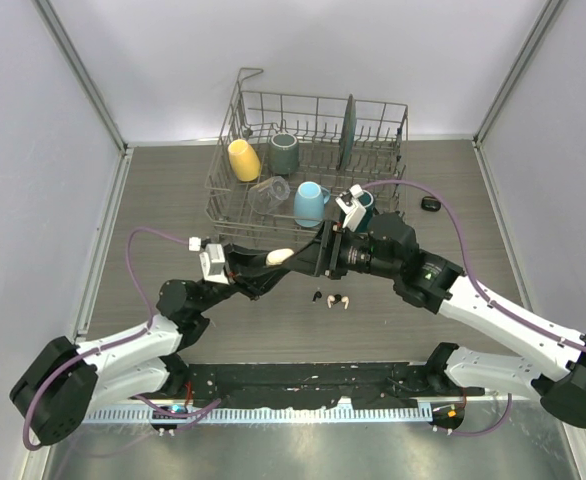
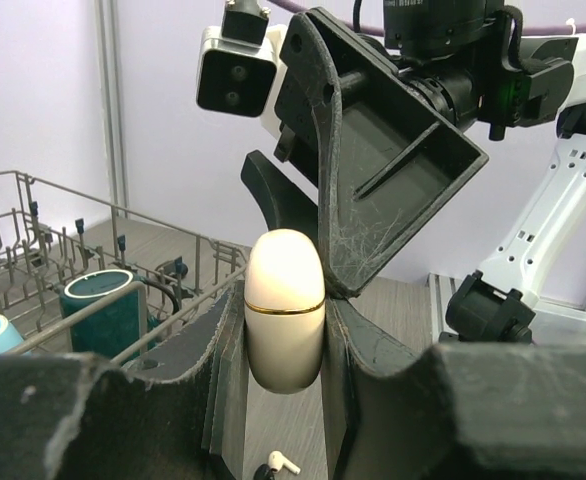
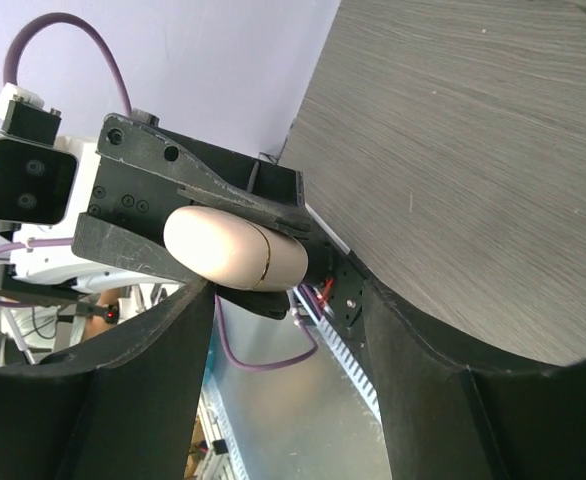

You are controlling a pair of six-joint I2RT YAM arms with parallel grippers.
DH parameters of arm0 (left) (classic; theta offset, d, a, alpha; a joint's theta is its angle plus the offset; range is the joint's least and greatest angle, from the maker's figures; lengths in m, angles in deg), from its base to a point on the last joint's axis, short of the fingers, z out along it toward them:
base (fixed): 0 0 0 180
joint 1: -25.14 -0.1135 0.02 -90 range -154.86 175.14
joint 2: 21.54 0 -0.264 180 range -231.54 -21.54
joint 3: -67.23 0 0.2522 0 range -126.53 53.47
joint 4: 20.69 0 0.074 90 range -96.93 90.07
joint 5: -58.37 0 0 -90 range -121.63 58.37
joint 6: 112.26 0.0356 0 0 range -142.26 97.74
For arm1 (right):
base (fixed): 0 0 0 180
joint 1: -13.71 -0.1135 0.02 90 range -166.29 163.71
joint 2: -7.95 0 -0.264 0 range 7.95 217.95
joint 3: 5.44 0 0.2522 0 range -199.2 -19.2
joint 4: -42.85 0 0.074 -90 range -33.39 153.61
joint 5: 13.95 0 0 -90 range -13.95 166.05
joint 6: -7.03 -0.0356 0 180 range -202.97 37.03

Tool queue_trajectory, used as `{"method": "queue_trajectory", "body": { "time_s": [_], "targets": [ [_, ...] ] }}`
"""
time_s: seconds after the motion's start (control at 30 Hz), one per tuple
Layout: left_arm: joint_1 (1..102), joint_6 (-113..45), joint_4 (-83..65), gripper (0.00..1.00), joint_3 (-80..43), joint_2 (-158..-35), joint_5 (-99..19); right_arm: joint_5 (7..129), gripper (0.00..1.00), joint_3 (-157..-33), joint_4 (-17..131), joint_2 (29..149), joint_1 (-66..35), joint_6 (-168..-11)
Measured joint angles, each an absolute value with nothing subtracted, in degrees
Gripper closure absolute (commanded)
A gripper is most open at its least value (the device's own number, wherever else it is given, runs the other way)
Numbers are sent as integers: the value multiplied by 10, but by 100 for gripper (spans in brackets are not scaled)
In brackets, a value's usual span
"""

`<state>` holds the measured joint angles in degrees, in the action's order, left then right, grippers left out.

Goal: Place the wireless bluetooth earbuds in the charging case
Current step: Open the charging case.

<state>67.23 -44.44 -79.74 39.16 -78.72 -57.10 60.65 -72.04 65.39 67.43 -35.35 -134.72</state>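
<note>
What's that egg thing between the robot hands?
The cream charging case, clamped in the left gripper, its top beside the open right gripper. Left wrist view shows it.

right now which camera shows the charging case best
Left wrist: the cream charging case is large and centred, gold seam visible, clamped in the left gripper. Right wrist shows it sideways; top external, only a small pale shape.

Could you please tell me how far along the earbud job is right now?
Done: the left gripper holds the cream charging case off the table. In hand: the right gripper, open, straddles the case's top; its lid is shut. Left: black earbuds and two white earbuds lie on the table, none inserted.
</note>
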Motion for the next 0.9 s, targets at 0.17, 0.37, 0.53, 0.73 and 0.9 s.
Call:
{"method": "queue_trajectory", "body": {
  "time_s": [0.17,0.37,0.53,0.73,0.9],
  "targets": [
    [670,-445,-794,100,392,-774,-569,584,34,-697,602,673,-348,-1388],
    [670,-445,-789,100,397,-761,-566,541,34,-653,511,671,-325,-1452],
    [675,-445,-795,100,401,-748,-578,529,33,-621,428,672,-296,-1507],
    [676,-445,-802,98,403,-745,-578,517,33,-610,377,678,-292,-1537],
    [676,-443,-805,98,412,-737,-567,524,32,-599,371,657,-288,-1534]
  ]
}}
